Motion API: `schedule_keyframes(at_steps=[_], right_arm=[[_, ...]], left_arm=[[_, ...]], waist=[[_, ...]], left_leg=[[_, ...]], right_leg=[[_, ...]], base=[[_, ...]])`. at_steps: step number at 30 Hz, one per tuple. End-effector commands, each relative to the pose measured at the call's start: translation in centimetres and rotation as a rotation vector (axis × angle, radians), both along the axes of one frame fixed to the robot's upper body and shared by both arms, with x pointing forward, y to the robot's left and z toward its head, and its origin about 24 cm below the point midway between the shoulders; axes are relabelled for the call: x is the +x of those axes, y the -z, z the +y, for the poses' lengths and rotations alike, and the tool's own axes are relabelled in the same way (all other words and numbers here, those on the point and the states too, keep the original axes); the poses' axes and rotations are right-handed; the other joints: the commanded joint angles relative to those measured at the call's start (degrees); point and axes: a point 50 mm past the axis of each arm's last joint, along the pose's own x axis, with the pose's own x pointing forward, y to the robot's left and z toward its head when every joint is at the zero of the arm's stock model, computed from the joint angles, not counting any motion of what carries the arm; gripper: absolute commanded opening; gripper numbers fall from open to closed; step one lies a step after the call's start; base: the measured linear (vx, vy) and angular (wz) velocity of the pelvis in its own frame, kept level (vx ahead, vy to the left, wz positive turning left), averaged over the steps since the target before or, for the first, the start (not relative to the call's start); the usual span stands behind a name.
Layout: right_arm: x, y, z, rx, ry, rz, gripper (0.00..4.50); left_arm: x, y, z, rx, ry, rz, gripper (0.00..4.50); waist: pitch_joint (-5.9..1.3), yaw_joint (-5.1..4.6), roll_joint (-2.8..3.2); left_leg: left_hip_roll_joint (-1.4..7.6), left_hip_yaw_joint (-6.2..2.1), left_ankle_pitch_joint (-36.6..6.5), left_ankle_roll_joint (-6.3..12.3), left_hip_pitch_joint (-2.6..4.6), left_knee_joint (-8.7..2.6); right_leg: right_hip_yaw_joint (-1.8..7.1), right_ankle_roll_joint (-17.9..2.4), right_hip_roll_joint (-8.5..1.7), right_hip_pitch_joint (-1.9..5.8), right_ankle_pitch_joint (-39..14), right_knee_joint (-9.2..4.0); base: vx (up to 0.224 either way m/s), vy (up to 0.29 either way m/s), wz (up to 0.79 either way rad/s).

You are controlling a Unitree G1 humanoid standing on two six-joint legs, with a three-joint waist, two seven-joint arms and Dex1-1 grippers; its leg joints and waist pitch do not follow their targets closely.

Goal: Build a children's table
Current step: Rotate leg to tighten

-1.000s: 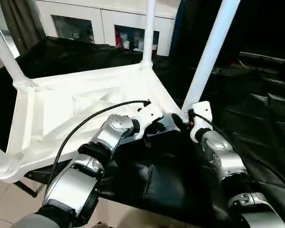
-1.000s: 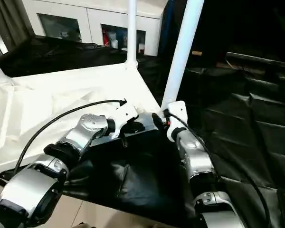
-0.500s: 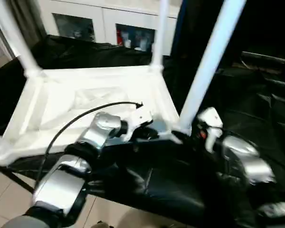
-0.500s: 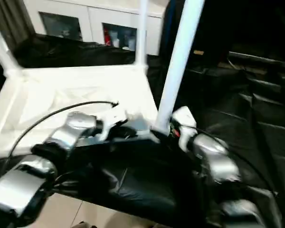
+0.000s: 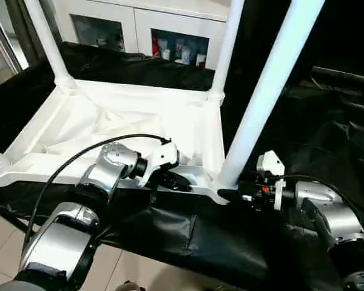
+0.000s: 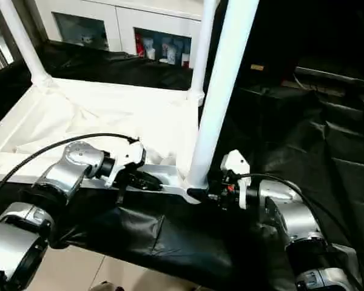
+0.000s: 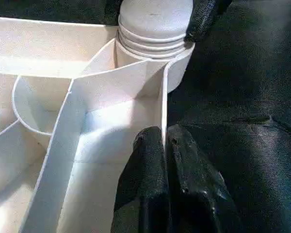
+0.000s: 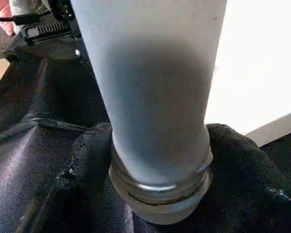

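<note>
Right gripper (image 8: pixel 157 145) clamps leg (image 5: pixel 264 100), hiding its base.

Room, rear and floor
White glass-door cabinet (image 5: pixel 147 31) stood behind; black cloth (image 5: pixel 327 151) covered the surface; tiled floor (image 5: pixel 0 242) lay below.

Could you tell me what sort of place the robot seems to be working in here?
Probably an indoor room set up as a test space: a white glass-door cabinet with small items inside stands behind, black sheeting drapes the work surface and surroundings, and pale floor tiles show below.
</note>
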Motion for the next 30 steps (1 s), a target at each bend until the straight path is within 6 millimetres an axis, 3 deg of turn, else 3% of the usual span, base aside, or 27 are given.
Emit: schedule_keyframes(at_steps=[1,6,10,11,12,15,20,21,26,30], right_arm=[[-0.5,0.3,0.9,0.024,-0.041,0.018,2.78],[0.1,1.1,0.8,-0.008,0.077,0.012,2.75],[1.7,2.8,1.0,-0.067,0.403,0.006,2.73],[1.7,2.8,1.0,-0.066,0.412,0.008,2.73],[2.4,3.3,1.4,-0.059,0.554,0.031,2.72],[3.5,3.5,2.9,-0.028,0.744,0.085,2.72],[4.0,3.6,4.9,-0.052,0.753,0.053,2.72],[4.0,3.5,5.5,-0.061,0.727,0.027,3.07],[4.2,3.1,5.7,-0.097,0.683,-0.045,3.64],[4.3,2.4,4.3,-0.08,0.604,-0.083,3.64]], left_arm=[[-0.1,0.2,-0.5,-0.041,-0.032,-0.013,0.0],[0.5,0.5,-1.1,-0.031,-0.122,-0.07,0.0],[1.6,0.6,-3.7,-0.062,-0.304,-0.132,0.0],[1.6,0.6,-3.7,-0.063,-0.307,-0.133,0.0],[1.8,0.7,-5.0,-0.069,-0.357,-0.153,0.0],[1.6,0.8,-7.8,-0.097,-0.413,-0.152,0.0],[0.6,1.2,-9.9,-0.112,-0.374,-0.139,0.0],[0.6,1.3,-10.1,-0.11,-0.366,-0.143,0.0],[1.1,0.9,-9.1,-0.108,-0.369,-0.156,0.0],[1.3,0.4,-7.7,-0.132,-0.32,-0.146,0.0]], waist=[[-3.05,0.27,-0.83],[-2.84,0.08,-0.93],[-2.76,-0.69,-0.98],[-2.83,-0.77,-1.02],[-2.71,-1.07,-0.94],[-2.93,-1.48,-0.61],[-3.09,-1.47,-0.52],[-3.12,-1.5,-0.56],[-2.99,-1.5,-0.64],[-3.07,-1.39,-0.67]], left_leg=[[1.73,-0.48,-11.07,4.08,0.28,-3.42],[1.62,-0.6,-12.6,3.29,0.37,-3.57],[1.31,-0.91,-14.85,1.17,0.53,-3.84],[1.33,-0.91,-14.83,0.92,0.67,-3.83],[1.27,-0.92,-15.51,1.22,0.63,-3.85],[1.18,-0.96,-15.04,0.67,0.69,-3.87],[1.02,-0.82,-13.44,1.75,0.36,-3.69],[0.99,-0.8,-13.35,2.26,0.33,-3.65],[1.04,-0.86,-14.22,2.48,0.32,-3.76],[1.09,-0.77,-14.34,3.17,0.34,-3.67]], right_leg=[[1.85,-13.67,-3.45,2.71,-10.71,-3.61],[1.91,-12.35,-3.54,2.4,-14.52,-4.12],[1.87,-10.08,-3.55,2.19,-21.1,-4.78],[1.88,-9.86,-3.51,2.14,-21.2,-4.85],[1.99,-9.61,-3.48,2.0,-21.63,-5.03],[2.01,-9.65,-3.31,1.94,-20.42,-4.93],[2.05,-10.59,-3.21,2.36,-15.36,-4.7],[2.01,-10.51,-3.28,2.39,-15.05,-4.68],[1.96,-9.81,-3.39,2.31,-17.75,-4.89],[2.03,-9.96,-3.31,2.33,-16.86,-4.89]], base=[[0.0,0.0,0.0],[0.0,0.0,0.0],[0.0,0.0,0.0],[0.0,0.0,0.0],[0.0,0.0,0.0],[0.0,0.0,0.0],[0.0,0.0,0.0],[0.0,0.0,0.0],[0.0,0.0,0.0],[0.0,0.0,0.0]])
